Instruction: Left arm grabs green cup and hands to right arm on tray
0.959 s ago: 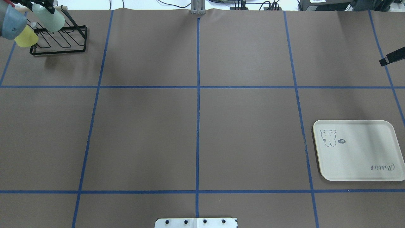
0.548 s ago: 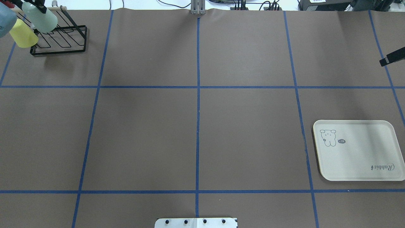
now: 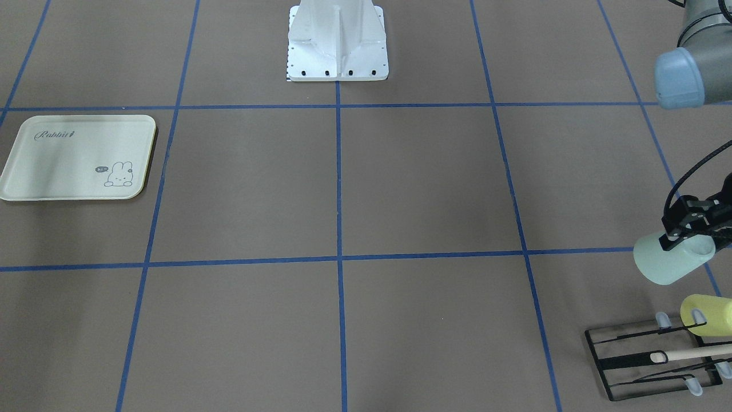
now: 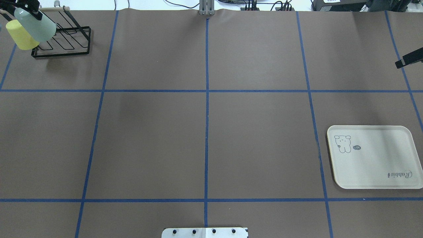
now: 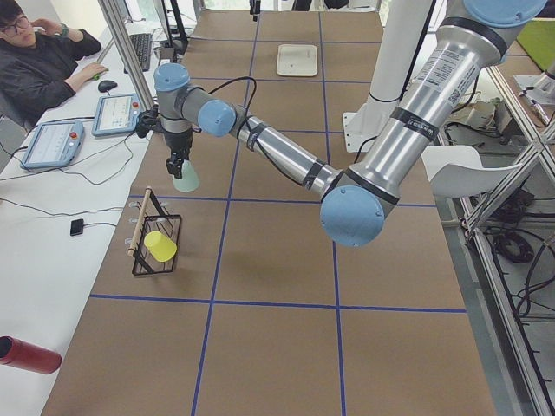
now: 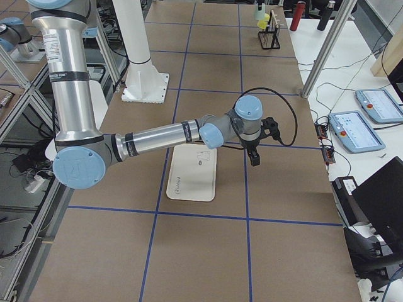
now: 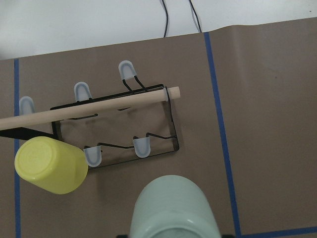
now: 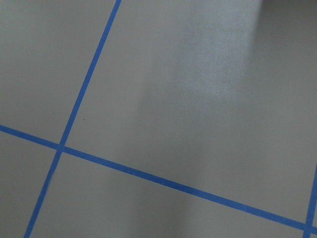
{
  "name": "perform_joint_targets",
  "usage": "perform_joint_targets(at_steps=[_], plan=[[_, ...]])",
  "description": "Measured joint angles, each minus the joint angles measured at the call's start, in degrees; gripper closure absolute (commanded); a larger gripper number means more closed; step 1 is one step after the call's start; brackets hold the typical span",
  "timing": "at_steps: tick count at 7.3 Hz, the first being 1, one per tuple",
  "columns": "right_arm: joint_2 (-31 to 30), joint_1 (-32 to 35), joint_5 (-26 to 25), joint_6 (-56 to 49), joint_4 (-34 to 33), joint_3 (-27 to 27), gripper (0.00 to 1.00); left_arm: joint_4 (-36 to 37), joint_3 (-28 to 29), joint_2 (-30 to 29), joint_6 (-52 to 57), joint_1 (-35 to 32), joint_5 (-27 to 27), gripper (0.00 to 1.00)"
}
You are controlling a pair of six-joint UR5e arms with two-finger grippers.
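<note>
The pale green cup [image 4: 37,26] hangs in the air over the near end of the black wire rack [image 4: 66,43], tilted, with its open mouth pointing down. My left gripper [image 3: 688,230] is shut on the cup's base end. The cup also shows in the left wrist view [image 7: 173,208] and the exterior left view [image 5: 185,180]. The cream tray [image 4: 380,165] with its bunny drawing lies empty at the table's other end, also in the front view [image 3: 63,166]. My right gripper [image 4: 407,60] shows as one black bar at the view's edge, beyond the tray; I cannot tell whether it is open or shut.
A yellow cup [image 4: 19,35] sits upside down on a peg of the rack [image 7: 171,121], right beside the green cup. A wooden rod [image 7: 89,110] runs along the rack's top. The robot's base plate [image 4: 205,232] is at the near edge. An operator [image 5: 39,65] sits past the table's far side.
My left gripper has carried the green cup further left in the overhead view, off its peg and over the yellow cup. The left arm's elbow has left that view. The right gripper has barely moved.
</note>
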Motion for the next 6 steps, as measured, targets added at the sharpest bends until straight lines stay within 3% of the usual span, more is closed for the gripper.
perform_joint_targets(at_steps=[4,6], plan=[[5.31,-5.14,0.13,10.81,1.25,0.52,0.01,-11.24,-0.55,0.3,-17.99,0.78,-3.98,1.0],[7.69,-9.52,0.07,24.12,9.62,0.1,0.01,-18.06,-0.85,0.28,-28.57,2.41,-6.39,1.0]])
